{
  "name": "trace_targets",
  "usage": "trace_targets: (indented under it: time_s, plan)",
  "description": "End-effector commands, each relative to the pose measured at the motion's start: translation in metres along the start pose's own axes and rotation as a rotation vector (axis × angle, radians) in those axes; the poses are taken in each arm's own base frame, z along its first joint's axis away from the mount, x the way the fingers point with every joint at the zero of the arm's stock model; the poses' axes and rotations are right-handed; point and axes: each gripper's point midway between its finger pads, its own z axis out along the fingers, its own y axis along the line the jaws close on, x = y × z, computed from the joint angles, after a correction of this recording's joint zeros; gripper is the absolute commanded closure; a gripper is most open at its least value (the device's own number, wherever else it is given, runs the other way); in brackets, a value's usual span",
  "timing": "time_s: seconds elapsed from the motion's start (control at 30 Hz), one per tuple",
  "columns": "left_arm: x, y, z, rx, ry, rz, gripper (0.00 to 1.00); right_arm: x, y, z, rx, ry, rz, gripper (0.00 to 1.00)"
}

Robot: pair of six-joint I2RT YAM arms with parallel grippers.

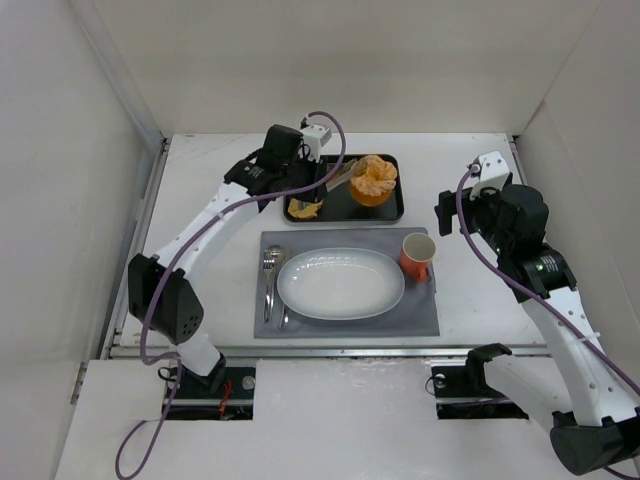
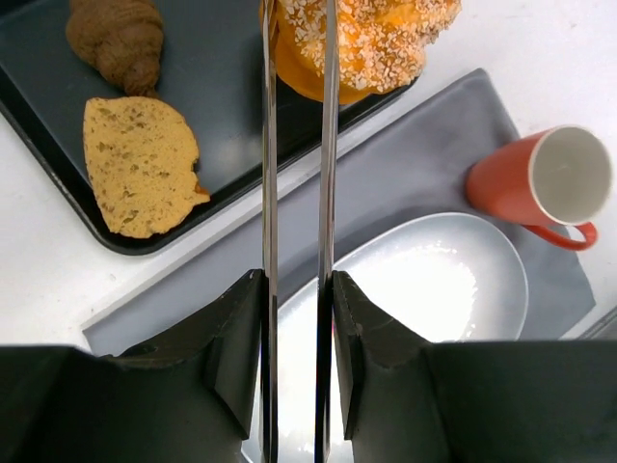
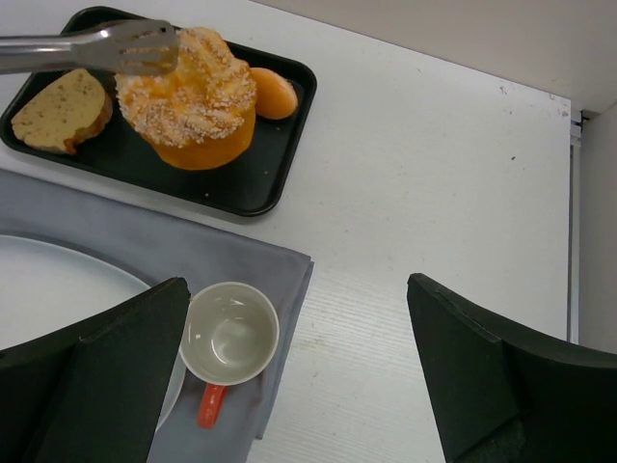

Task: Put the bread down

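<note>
The bread (image 1: 374, 180) is a round orange bun with a pale seeded top, at the right half of the black tray (image 1: 392, 212). My left gripper (image 1: 298, 172) is shut on metal tongs (image 1: 335, 178); their two arms (image 2: 268, 145) run between my fingers to the bread (image 2: 376, 39). In the right wrist view the tong tips (image 3: 145, 48) clasp the upper left of the bread (image 3: 188, 96). I cannot tell whether it still rests on the tray. My right gripper (image 3: 299, 289) is open and empty, above the table right of the orange cup (image 3: 229, 338).
A tan wedge slice (image 2: 140, 164) and a brown croissant (image 2: 120, 39) lie on the tray's left part; a small orange ball (image 3: 275, 92) lies behind the bun. A white oval plate (image 1: 340, 284), cutlery (image 1: 272, 275) and the cup (image 1: 418, 255) sit on a grey mat (image 1: 420, 315).
</note>
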Motion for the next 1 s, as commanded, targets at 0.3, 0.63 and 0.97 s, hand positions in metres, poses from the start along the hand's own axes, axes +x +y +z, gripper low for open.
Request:
trace_targets:
  time_s: [0.3,0.63,0.97]
  plan:
    - [0.027,-0.046,-0.109,0.021,-0.075,0.053,1.0,-0.027,-0.009,-0.005,0.038,-0.099,-0.002,0.0]
    - [0.107,-0.048,-0.156,-0.001,0.02,-0.02,1.0,-0.027,-0.009,-0.005,0.038,-0.099,-0.002,0.0]
    - [0.152,-0.06,-0.138,0.046,0.154,-0.071,1.0,-0.027,-0.01,-0.005,0.047,-0.098,-0.001,0.0]
